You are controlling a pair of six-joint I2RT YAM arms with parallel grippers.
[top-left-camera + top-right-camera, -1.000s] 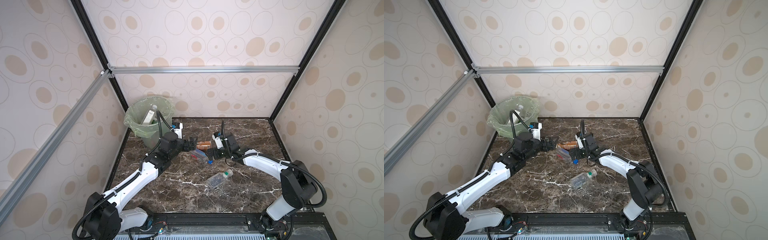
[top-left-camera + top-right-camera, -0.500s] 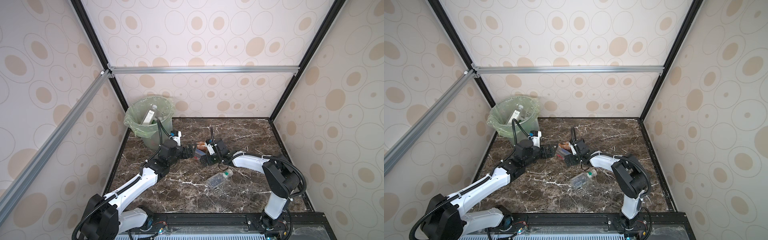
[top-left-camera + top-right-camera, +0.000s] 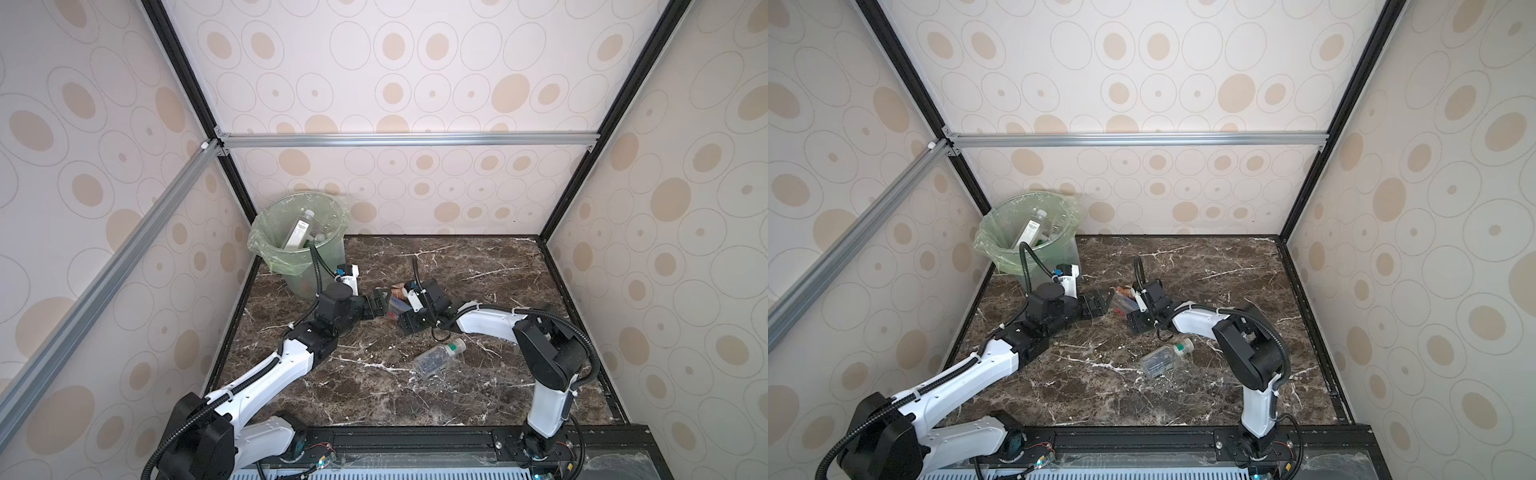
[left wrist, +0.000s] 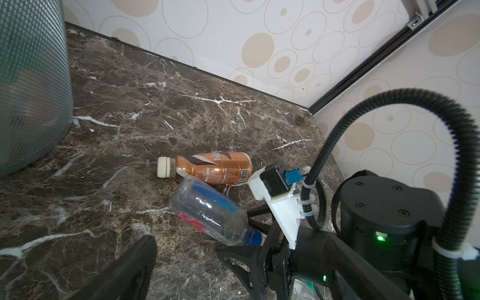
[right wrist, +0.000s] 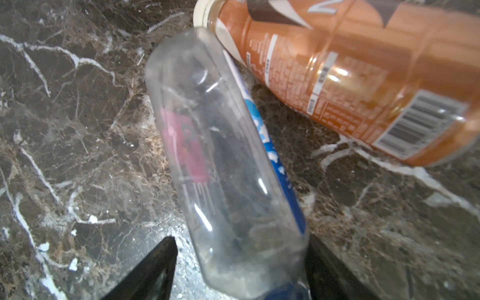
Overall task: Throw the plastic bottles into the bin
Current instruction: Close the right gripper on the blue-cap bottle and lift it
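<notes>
Right hand (image 5: 240, 249) now straddles clear bottle (image 5: 220, 155), jaws narrower than before.

**A:** Eyes on the dark brown marble tabletop (image 3: 478, 266), white veins running all across it. In the back left corner the bin (image 3: 301, 286) stands upright on the stone, close to the walls.

**B:** And near the middle, two bottles are down on their sides. The brown-labelled bottle (image 4: 215, 168) lies flat, its cream cap pointing toward the bin.

**A:** Right against it, the clear bottle with the blue and red label (image 4: 207, 210) lies at an angle, base by the brown one, blue cap pointing away.

**B:** Nearer the front, apart from that pair, the clear bottle with the pale green cap (image 3: 436, 360) lies on its side alone.
</notes>
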